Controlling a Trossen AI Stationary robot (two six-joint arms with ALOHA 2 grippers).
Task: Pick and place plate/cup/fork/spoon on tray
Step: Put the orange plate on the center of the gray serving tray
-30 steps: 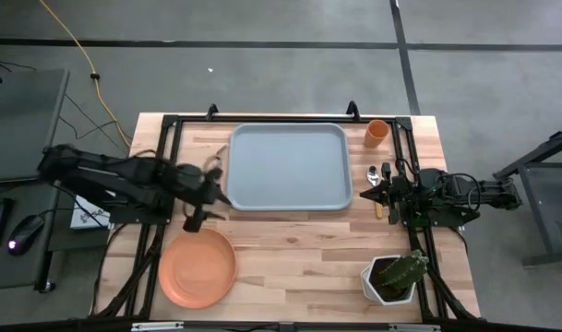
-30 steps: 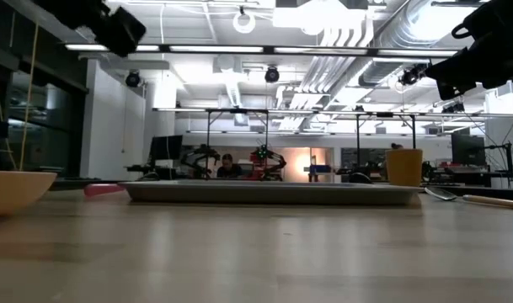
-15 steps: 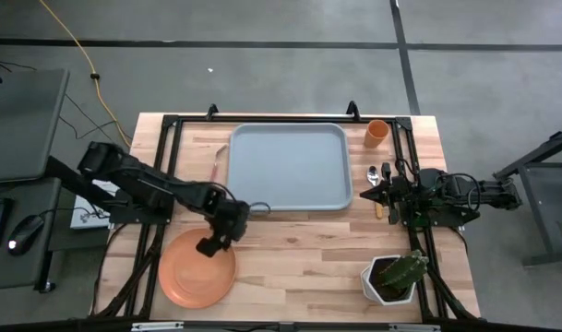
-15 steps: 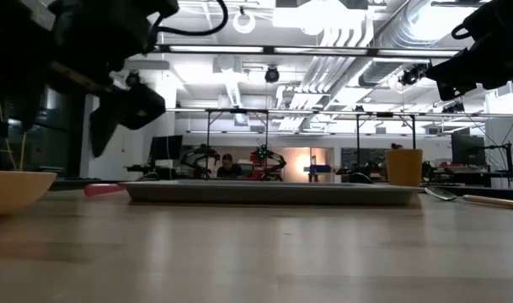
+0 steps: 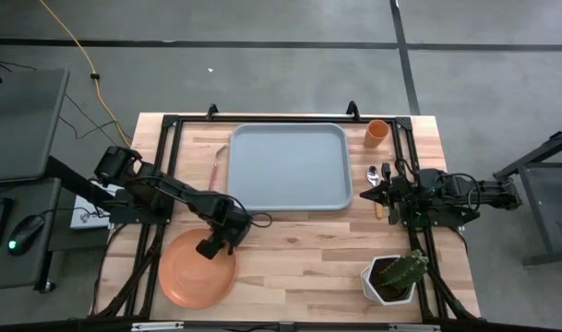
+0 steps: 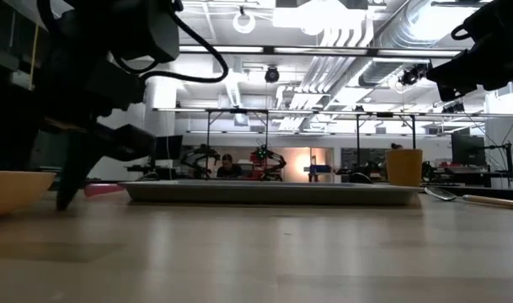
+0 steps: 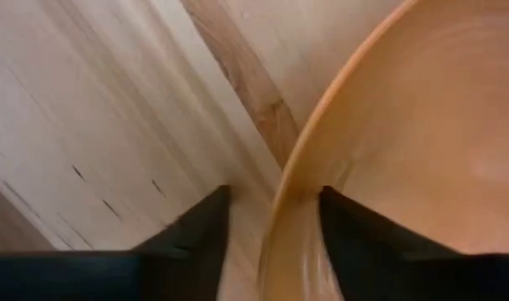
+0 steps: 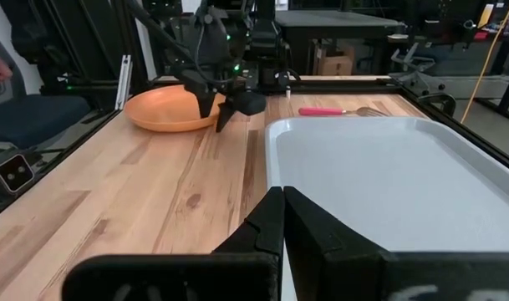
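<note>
The orange plate (image 5: 196, 269) lies flat on the table's near left. My left gripper (image 5: 209, 247) is open and down at the plate's far right rim (image 7: 289, 201), with one finger outside over the wood and one inside over the plate; I cannot tell whether they touch it. The pale tray (image 5: 287, 166) lies at the far centre. The pink-handled fork (image 5: 215, 171) lies left of it. The orange cup (image 5: 376, 133) stands at the far right. The spoon (image 5: 374, 173) lies beside my right gripper (image 5: 367, 195), which is shut and held above the table.
A white pot with a green plant (image 5: 392, 277) stands at the near right corner. Bare wood lies between the plate and the pot, in front of the tray. Black frame rails run along the table's left and right sides.
My left gripper has gone toward the table's near edge and a little right, and has come down from high above the table to the plate's rim. The plate, the tray and my right arm have kept still.
</note>
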